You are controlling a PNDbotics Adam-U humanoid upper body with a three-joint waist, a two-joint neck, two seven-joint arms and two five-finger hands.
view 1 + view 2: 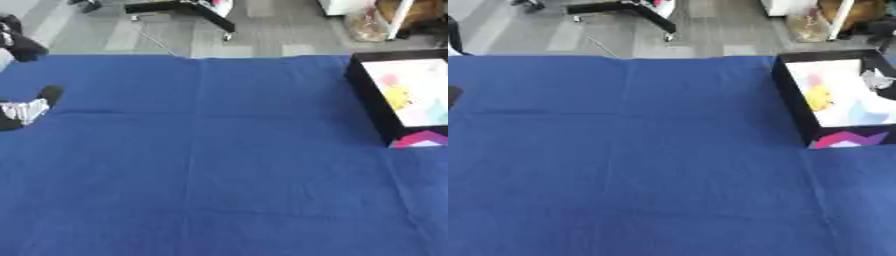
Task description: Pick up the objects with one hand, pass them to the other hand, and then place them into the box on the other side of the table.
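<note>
Left hand [26, 107] barely in view, far left of the box [794, 107], over the blue cloth [219, 165]; finger state impossible to tell, nothing visibly held. Right hand partly in view, over the box. Box black-walled with white floor, holding yellow object [819, 98], pink object [814, 80] and pale blue object [870, 116].

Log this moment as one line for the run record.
left hand: left edge, holding nothing seen | right hand: right edge, over box | box: right side, yellow item inside | blue cloth: bare centre

One box, one cloth, two hands
One box [794, 107] on the blue cloth [219, 165] holds one yellow thing [820, 97]; one hand [31, 107] left of the box, the other over it.
</note>
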